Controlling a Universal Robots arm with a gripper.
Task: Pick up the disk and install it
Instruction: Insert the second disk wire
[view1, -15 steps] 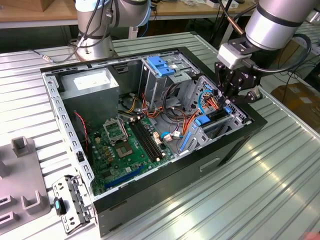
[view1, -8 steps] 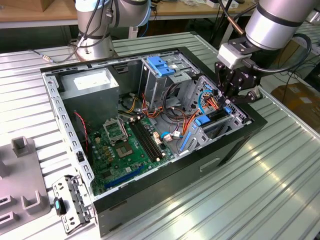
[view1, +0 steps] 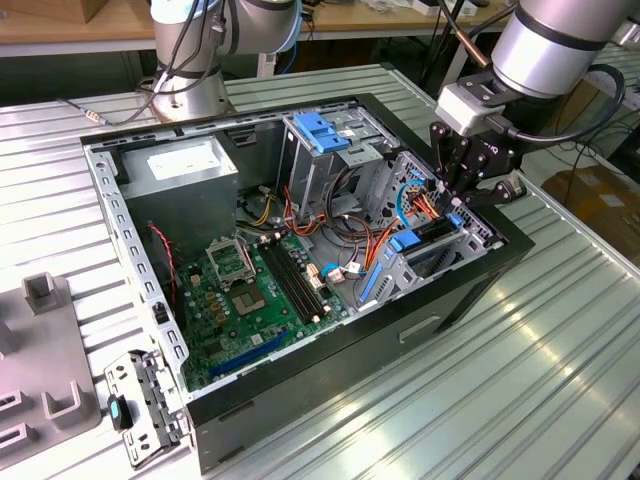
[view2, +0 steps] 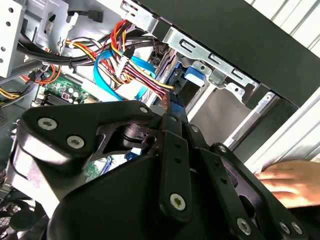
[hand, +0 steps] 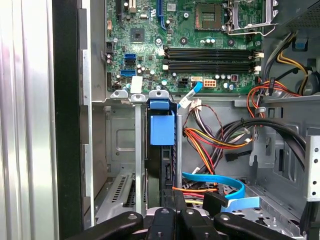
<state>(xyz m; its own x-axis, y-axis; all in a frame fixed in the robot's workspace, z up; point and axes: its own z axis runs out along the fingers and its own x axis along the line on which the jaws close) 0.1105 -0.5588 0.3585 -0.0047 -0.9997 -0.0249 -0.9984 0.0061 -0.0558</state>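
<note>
Disk (hand: 162, 132): dark body seen edge-on, blue plastic rail and tab, standing upright in the metal drive bay (hand: 125, 150) of the open computer case (view1: 470, 290), directly ahead of the jaws. Gripper (view1: 462, 198): whether its jaws are spread or closed cannot be told. A hand (view2: 292, 182) rests beside the case.

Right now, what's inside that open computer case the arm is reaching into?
Inside the case: a green motherboard, a grey power supply box, a metal cage with a blue top, and bundled coloured cables. The gripper partly covers the bay beneath it, but the disk can be made out.
</note>
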